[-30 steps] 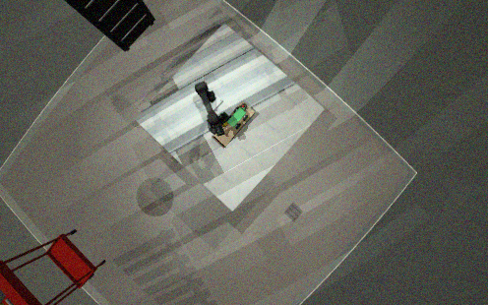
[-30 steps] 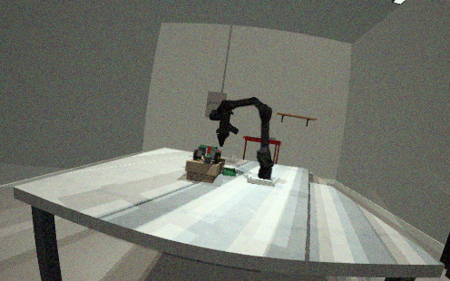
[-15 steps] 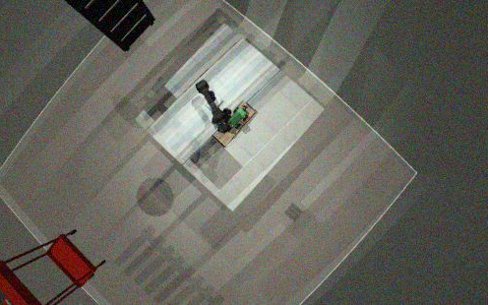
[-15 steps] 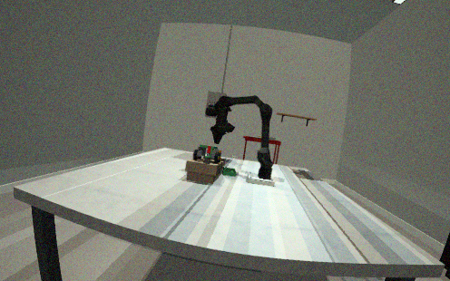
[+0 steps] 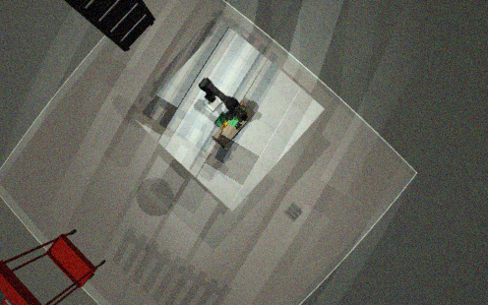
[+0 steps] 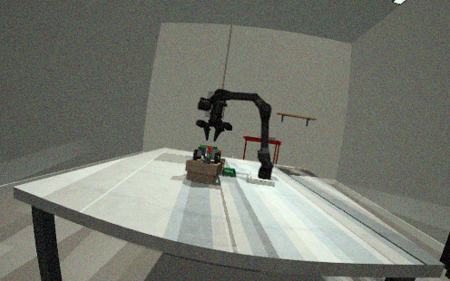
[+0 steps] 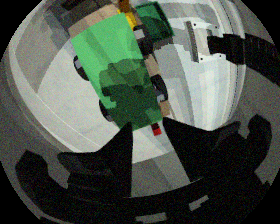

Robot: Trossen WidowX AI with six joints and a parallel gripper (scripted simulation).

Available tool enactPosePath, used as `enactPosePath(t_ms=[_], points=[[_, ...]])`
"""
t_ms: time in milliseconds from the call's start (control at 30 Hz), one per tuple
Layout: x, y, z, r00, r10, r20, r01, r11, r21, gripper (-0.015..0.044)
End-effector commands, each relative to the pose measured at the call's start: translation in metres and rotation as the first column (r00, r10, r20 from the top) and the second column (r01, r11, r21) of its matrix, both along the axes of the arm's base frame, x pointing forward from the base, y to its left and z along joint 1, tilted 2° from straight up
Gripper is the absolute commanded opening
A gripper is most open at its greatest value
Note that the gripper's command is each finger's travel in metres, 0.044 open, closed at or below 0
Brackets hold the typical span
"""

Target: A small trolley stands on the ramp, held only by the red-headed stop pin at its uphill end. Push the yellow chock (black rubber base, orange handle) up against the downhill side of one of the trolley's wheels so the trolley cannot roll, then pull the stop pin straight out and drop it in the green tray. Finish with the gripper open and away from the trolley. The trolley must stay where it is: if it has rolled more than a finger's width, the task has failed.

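The trolley, with a green deck and dark wheels, stands on the tan ramp. The red pin head shows at the trolley's near end in the wrist view. The yellow chock is at the other end, close to a wheel; whether they touch is unclear. The green tray sits beside the ramp. My gripper is partly open and empty, pointing down above the pin end of the trolley. Its fingertips are clear of the pin.
The arm's white base plate is on the table, on the tray's side of the ramp. My arm arches over from the base. A red stand and a black drawer cabinet are away from the table.
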State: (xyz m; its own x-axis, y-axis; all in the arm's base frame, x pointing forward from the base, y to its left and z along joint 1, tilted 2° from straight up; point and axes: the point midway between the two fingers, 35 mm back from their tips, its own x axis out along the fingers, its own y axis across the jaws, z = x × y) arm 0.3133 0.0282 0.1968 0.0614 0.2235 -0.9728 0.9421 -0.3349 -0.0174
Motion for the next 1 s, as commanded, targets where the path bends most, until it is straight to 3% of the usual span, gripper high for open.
enactPosePath(t_ms=[0, 100, 967], points=[[-0.002, 0.03, 0.004, 0.982, 0.189, 0.028, -0.19, 0.981, 0.029, 0.019], [-0.004, 0.043, 0.006, 0.962, 0.268, 0.043, -0.27, 0.962, 0.037, 0.019], [-0.003, 0.052, -0.022, 0.962, 0.268, 0.044, -0.27, 0.962, 0.038, 0.019]])
